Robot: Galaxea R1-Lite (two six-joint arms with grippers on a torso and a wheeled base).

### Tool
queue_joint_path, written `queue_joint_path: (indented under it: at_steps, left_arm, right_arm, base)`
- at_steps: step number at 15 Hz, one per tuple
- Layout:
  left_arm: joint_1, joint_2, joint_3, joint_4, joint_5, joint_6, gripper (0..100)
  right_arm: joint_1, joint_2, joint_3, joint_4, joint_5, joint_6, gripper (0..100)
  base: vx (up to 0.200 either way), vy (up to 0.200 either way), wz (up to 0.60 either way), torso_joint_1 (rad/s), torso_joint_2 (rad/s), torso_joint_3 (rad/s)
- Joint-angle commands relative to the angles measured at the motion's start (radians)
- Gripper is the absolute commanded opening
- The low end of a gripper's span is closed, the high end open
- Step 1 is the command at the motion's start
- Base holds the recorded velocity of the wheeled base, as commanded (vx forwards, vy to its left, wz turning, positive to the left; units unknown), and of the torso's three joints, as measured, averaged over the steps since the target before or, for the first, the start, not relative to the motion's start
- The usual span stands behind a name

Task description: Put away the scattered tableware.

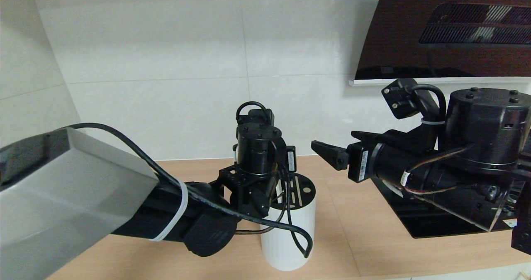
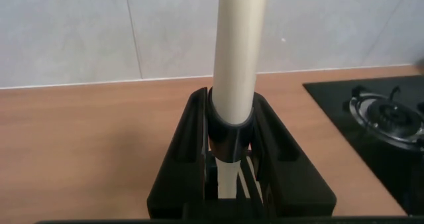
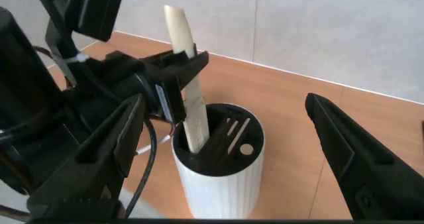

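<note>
Looking at this one, we've got the left gripper [image 2: 232, 121] clamped on a cream utensil handle [image 2: 240, 45] standing upright between its fingers, its lower end poking into the white holder [image 3: 218, 181] right below, while the right gripper [image 3: 224, 105] hangs spread wide just beside that holder.

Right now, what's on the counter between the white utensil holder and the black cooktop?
Nothing: in the head view, only bare wooden countertop runs between the utensil holder and the cooktop.
</note>
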Motion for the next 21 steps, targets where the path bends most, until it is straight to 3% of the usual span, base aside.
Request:
queue_joint_path:
  at_steps: [1, 5, 13, 14, 21]
  left_arm:
    - [-0.007, 0.028, 0.001, -0.001, 0.000, -0.002, 0]
    - [-0.015, 0.054, 0.027, -0.002, -0.002, -0.019, 0]
    - [-0.025, 0.075, 0.085, -0.051, -0.006, -0.021, 0]
    - [-0.025, 0.077, 0.084, -0.053, -0.006, -0.021, 100]
    - [-0.027, 0.074, 0.084, -0.071, -0.005, -0.021, 100]
  right_arm:
    - [-0.013, 0.008, -0.004, 0.000, 0.000, 0.000, 100]
    - [-0.016, 0.014, -0.005, -0.001, 0.000, 0.000, 100]
    - [-0.037, 0.026, -0.016, -0.001, -0.001, 0.001, 100]
    - [-0.036, 0.026, -0.016, -0.001, -0.001, 0.001, 100]
    - [-0.037, 0.026, -0.014, -0.001, -0.001, 0.001, 100]
  base:
    - [0.000, 0.000, 0.00, 0.000, 0.00, 0.000]
    - [0.000, 0.000, 0.00, 0.000, 0.00, 0.000]
    - [0.000, 0.000, 0.00, 0.000, 0.00, 0.000]
    - [0.000, 0.000, 0.00, 0.000, 0.00, 0.000]
    - [0.000, 0.000, 0.00, 0.000, 0.00, 0.000]
